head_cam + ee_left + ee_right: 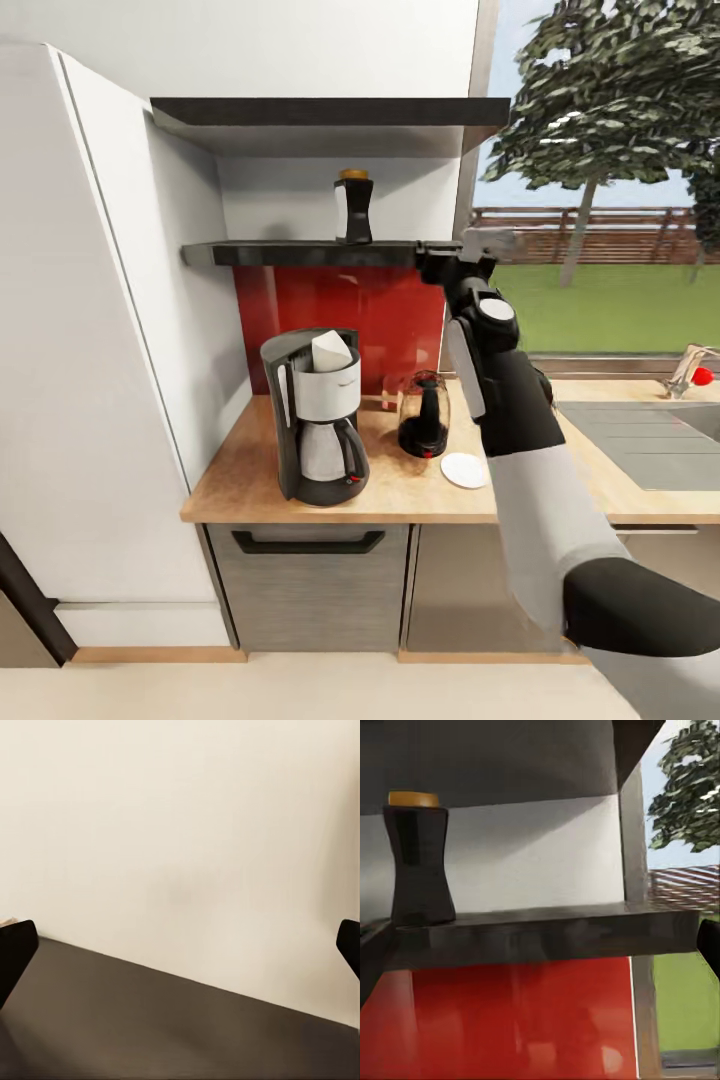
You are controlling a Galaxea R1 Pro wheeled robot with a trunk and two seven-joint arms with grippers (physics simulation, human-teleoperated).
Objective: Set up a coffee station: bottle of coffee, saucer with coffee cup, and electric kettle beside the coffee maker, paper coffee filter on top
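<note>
Reaching right gripper (455, 255) at shelf (300, 254) edge, jaws spread, empty. Bottle (353, 207) upper centre, standing on shelf, well apart. Risk: fingers clip slab, or nudge topples bottle. Left gripper (180, 945) agape.

The right arm (520, 440) shows a glossy black elbow shell, a pale grey forearm sleeve and a black upper casing with a long white side panel. Up at the wrist sits a round white cap, and dark fingertips (709, 945) edge both wrist cameras
</note>
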